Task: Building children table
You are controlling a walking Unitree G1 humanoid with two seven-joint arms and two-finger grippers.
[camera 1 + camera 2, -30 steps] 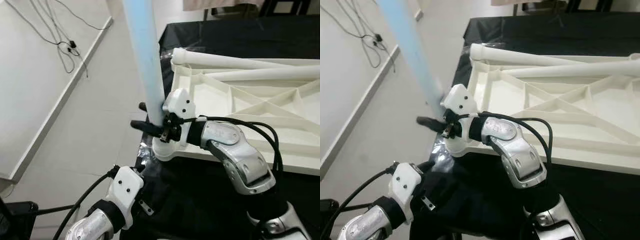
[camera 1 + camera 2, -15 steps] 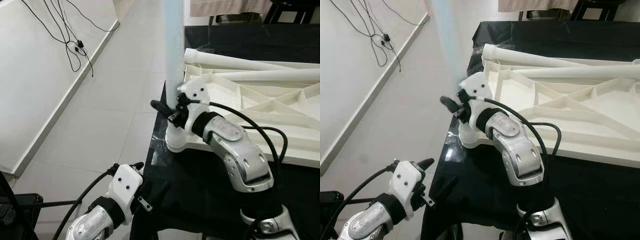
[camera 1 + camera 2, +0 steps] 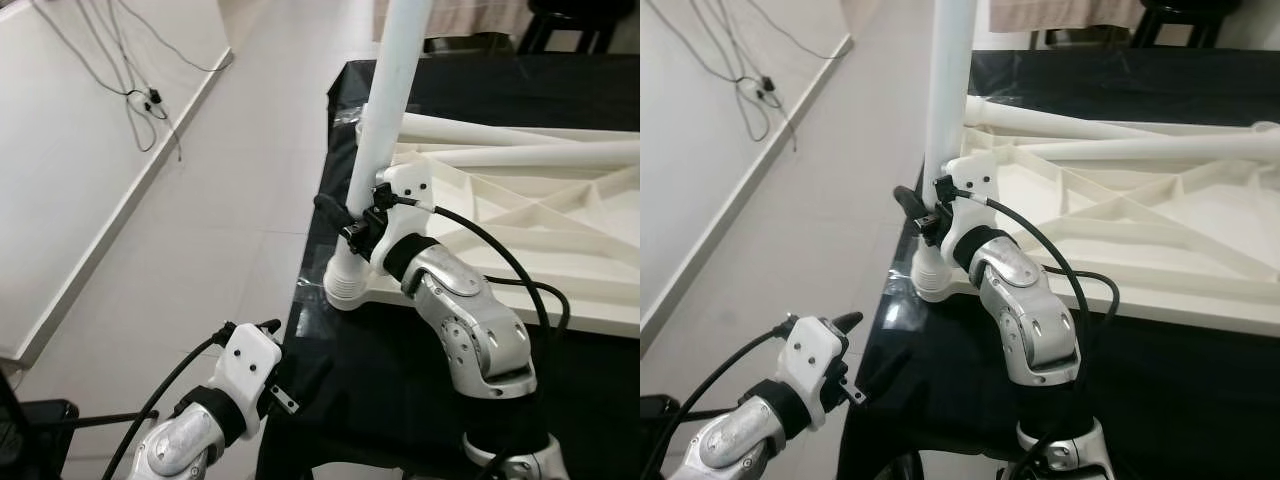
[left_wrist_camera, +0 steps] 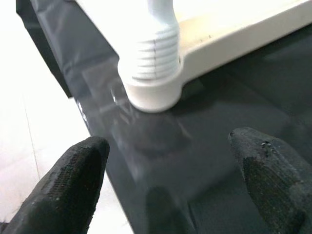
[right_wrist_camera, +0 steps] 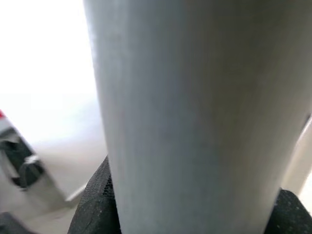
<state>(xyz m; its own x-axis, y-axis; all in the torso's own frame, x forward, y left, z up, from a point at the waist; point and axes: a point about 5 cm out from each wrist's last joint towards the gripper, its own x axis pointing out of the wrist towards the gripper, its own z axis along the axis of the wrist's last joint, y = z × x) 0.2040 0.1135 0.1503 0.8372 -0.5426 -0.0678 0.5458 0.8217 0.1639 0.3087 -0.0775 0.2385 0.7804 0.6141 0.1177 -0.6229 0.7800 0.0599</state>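
The white table leg (image 3: 385, 130) stands nearly upright with its ribbed, threaded foot seated in the round corner socket (image 4: 155, 92) of the overturned white tabletop (image 3: 520, 230). That corner sits at the 9 o'clock edge of the black-covered bench (image 3: 400, 400), right at the drop to the floor. The leg leans slightly toward 1 o'clock as it rises out of frame. Two more white legs (image 3: 500, 130) lie across the tabletop's ribbed underside toward 2 o'clock.

The right gripper (image 3: 350, 225) has its black fingers clamped on the leg just above the threads; in the right wrist view the pale shaft sits between the two finger pads (image 5: 95, 204), touching both. The silver right arm bends up from 5 o'clock.

The left gripper (image 4: 170, 180) hovers low at 7 o'clock from the socket, just off the bench edge, its fingers spread apart and holding nothing, aimed at the socket.

Judging by the exposed ribs, the leg seems only partly screwed in. The main risk is cross-threading: if the leg is turned while tilted, the threads could bind or jump. A second risk is the tabletop sliding on the slick black cover, since the corner is at the bench edge and nothing braces it; a sideways push from the right arm could nudge it off. Letting go early could let the leg topple.
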